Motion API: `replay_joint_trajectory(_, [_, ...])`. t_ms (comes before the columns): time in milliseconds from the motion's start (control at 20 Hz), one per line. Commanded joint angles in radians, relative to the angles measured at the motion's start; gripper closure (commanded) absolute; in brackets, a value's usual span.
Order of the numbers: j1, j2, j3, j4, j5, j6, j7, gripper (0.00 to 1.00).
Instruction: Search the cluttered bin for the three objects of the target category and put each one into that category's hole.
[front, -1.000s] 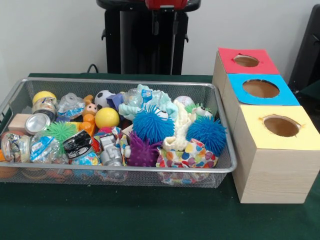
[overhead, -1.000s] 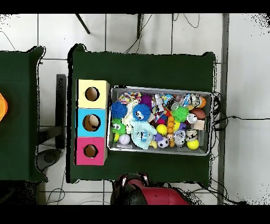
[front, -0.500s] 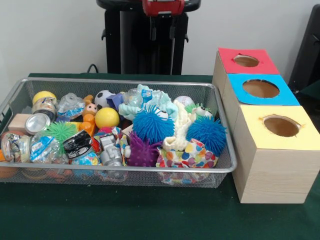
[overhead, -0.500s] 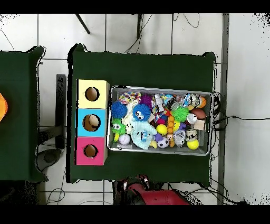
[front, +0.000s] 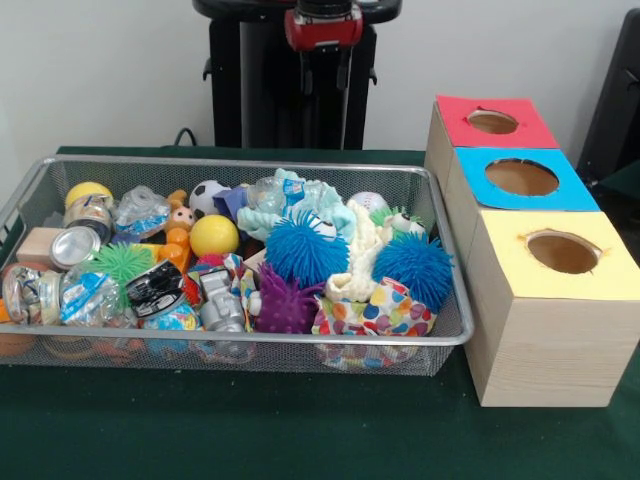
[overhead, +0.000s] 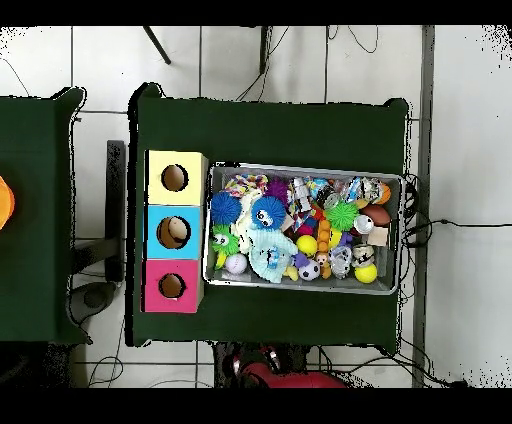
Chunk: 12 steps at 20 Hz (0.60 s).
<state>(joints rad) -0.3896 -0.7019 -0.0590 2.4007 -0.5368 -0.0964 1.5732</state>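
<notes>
On the green-covered worktop (front: 300, 440) a wire-mesh bin (front: 240, 345) sits packed with toys, and just beside its end stands a row of three wooden boxes, each with a round hole in a coloured top: red box (front: 492, 122), blue box (front: 521, 178), yellow box (front: 562, 252). The gripper (front: 323, 45) hangs high at the far side behind the bin, above its middle stretch and well apart from everything in it; its red body and dark lower part show, and the fingers are wide open. Which category is wanted is not given, so the target stays a judgement; the likeliest set by number seems the spiky rubber balls, soft and bristled all round: one blue spiky ball (front: 306, 250), a second blue one (front: 413, 267) nearer the boxes, a purple spiky ball (front: 285, 308) against the near wall, and a green spiky ball (front: 122, 262) toward the far end from the boxes. All lie below and nearer the camera than the gripper, so any reach would come forward and down. Being round, they offer no long axis to line up with. Around them lie smooth hard balls such as the yellow ball (front: 214, 236), crinkled clear wrappers and a dotted cloth (front: 385, 312).
</notes>
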Motion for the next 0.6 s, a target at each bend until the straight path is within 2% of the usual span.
replay_joint_trajectory(50, [0.045, 0.192, -0.044, -0.097, -0.006, -0.127, 0.182, 0.0])
replay_joint_trajectory(400, [0.118, 0.264, -0.048, -0.126, 0.061, -0.183, 0.209, 0.0])
replay_joint_trajectory(600, [0.133, 0.393, -0.067, -0.193, 0.069, -0.254, 0.215, 0.0])
